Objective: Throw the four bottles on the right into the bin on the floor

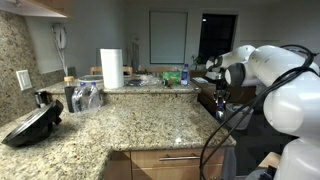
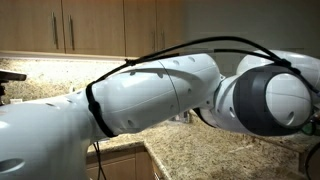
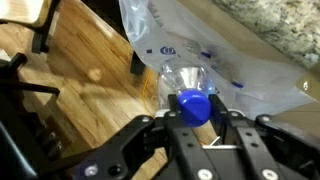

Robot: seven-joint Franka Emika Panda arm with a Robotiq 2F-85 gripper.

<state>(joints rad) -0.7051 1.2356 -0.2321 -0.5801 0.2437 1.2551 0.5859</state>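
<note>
Clamped on a blue cap, the black gripper (image 3: 195, 118) fills the foreground of our wrist view. It holds a clear bottle (image 3: 186, 80) against the whitish bin liner (image 3: 215, 45), above the wood floor (image 3: 90, 90). In an exterior view we see a second bottle (image 1: 184, 75) standing on the granite counter (image 1: 140, 125), apart from the paper-towel roll (image 1: 112, 68).

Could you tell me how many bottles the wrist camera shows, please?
1: a clear blue-capped bottle, gripped by the end effector above the bin liner; other bottles may lie outside this view.
</note>
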